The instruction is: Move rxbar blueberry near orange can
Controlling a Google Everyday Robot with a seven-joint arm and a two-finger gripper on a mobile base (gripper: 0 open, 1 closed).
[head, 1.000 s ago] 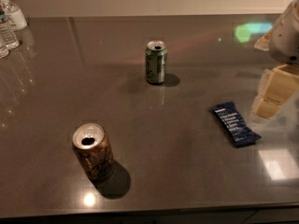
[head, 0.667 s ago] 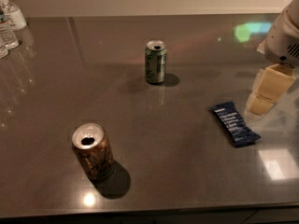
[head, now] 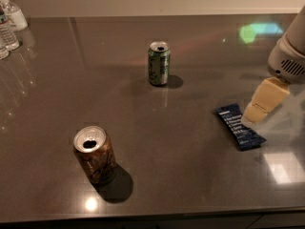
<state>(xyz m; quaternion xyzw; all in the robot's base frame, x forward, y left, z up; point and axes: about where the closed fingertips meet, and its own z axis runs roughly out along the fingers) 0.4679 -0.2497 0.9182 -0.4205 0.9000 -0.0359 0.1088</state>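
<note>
The rxbar blueberry [head: 240, 126] lies flat on the dark table at the right, a navy-blue wrapper with pale text, set diagonally. The orange can [head: 94, 154] stands upright at the front left, brownish-orange with a silver open top. My gripper [head: 259, 109] comes in from the right edge; one cream-coloured finger [head: 264, 99] points down-left and its tip sits just above the bar's right upper edge. The bar is far to the right of the orange can.
A green can [head: 158, 63] stands upright at the middle back. Clear water bottles [head: 9, 20] stand at the back left corner. The table's front edge [head: 143, 216] runs along the bottom. Bright light reflections lie on the table at the right.
My gripper has moved left and a little down, closer to the rxbar blueberry. The bar and both cans have not moved.
</note>
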